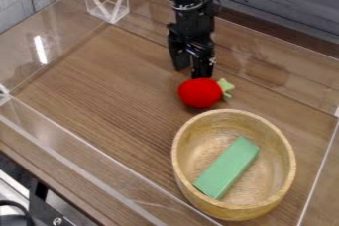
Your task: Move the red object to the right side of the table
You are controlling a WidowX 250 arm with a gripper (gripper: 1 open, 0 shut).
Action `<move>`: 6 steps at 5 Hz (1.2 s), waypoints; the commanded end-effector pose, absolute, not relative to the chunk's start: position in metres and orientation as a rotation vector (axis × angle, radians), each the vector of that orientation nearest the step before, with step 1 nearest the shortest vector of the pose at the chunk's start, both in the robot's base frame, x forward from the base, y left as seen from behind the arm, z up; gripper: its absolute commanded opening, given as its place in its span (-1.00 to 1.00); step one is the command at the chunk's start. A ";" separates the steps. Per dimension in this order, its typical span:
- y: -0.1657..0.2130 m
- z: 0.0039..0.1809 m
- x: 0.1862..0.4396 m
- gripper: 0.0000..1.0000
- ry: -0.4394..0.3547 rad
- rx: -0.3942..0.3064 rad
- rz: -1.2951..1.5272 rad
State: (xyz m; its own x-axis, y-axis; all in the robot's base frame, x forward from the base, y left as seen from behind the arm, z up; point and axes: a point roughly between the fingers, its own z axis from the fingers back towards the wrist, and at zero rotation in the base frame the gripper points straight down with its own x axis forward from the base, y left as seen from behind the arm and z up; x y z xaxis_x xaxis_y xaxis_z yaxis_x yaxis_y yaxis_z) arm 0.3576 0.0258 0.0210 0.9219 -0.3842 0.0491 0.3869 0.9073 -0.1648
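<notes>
Black end effector [193, 64] just above small red toy fruit [200, 92], nothing gripped.
End effector points down at upper centre of frame, fingers slightly apart and empty, tips right behind the red fruit; contact can't be told. Fruit lies free on the brown wood-grain tabletop [106, 81] at frame centre, pale green stem tuft to its right. Round light wooden bowl [235, 164] sits lower right, near the fruit, with a green rectangular block [228, 168] lying inside. Clear acrylic walls [54, 32] edge the tabletop.
</notes>
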 end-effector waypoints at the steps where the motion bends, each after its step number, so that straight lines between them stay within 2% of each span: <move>1: 0.018 0.029 0.365 1.00 -0.043 -0.165 -0.423; 6: 0.006 0.024 0.369 1.00 0.000 -0.171 -0.448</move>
State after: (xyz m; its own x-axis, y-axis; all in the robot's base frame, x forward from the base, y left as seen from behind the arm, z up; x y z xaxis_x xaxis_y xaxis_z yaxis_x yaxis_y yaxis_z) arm 0.3670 0.0116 0.0198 0.9095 -0.4148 0.0263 0.4129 0.8945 -0.1716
